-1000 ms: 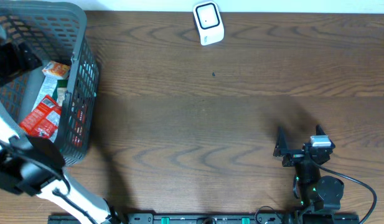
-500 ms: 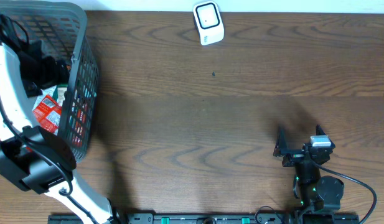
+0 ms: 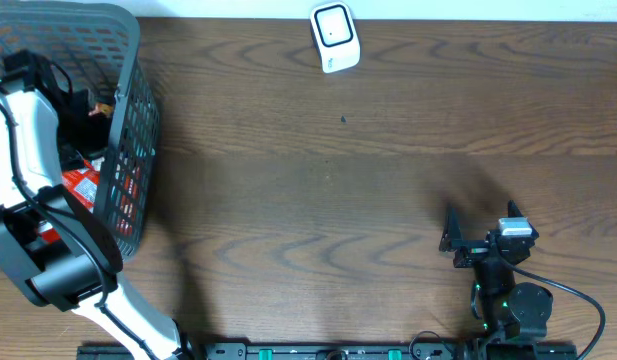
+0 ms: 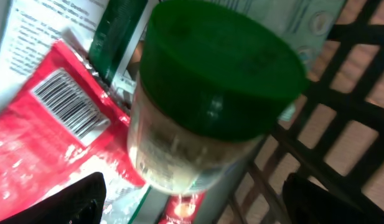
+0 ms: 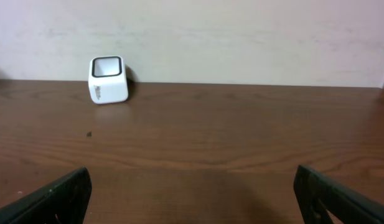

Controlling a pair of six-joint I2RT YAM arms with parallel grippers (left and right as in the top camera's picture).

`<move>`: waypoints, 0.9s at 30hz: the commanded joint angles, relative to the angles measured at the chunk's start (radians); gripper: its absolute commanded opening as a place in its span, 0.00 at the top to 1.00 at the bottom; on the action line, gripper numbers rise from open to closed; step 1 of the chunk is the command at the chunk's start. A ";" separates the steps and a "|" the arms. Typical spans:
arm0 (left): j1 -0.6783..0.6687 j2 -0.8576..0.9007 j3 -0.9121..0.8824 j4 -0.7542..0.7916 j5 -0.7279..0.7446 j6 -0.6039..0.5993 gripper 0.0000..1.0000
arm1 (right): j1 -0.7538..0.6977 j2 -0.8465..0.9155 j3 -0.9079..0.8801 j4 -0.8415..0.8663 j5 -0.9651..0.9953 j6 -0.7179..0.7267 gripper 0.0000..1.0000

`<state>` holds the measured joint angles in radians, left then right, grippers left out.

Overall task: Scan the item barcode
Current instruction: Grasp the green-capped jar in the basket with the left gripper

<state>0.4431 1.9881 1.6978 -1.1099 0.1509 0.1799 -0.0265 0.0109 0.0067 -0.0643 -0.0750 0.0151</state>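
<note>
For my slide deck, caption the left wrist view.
Open left end effector above a green-lidded jar and red barcoded packet in the basket.

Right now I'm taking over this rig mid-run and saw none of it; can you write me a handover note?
Left gripper: open, inside the basket, hovering at a green-lidded jar, not closed on it.
Right gripper: open, empty, raised near the table front edge, facing the white scanner at the far edge.
A red packet with a visible barcode lies beside the jar.
Done: nothing grasped or scanned.
Left: grasp an item, lift it out, show its barcode to the scanner.
</note>
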 commanded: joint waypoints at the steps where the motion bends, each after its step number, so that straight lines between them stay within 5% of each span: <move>1: -0.002 0.006 -0.058 0.045 -0.010 -0.005 0.09 | 0.002 -0.005 -0.002 -0.004 -0.005 0.014 0.01; 7: -0.002 0.006 -0.127 0.137 -0.014 -0.005 0.10 | 0.002 -0.005 -0.002 -0.004 -0.005 0.014 0.01; 15: -0.002 0.003 -0.107 0.164 -0.014 -0.006 0.43 | 0.002 -0.005 -0.002 -0.004 -0.005 0.014 0.01; 27: -0.001 -0.214 -0.061 0.208 -0.068 -0.009 0.49 | 0.002 -0.005 -0.002 -0.004 -0.005 0.014 0.01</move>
<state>0.4431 1.8664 1.6005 -0.9070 0.1131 0.1780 -0.0265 0.0109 0.0067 -0.0643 -0.0750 0.0151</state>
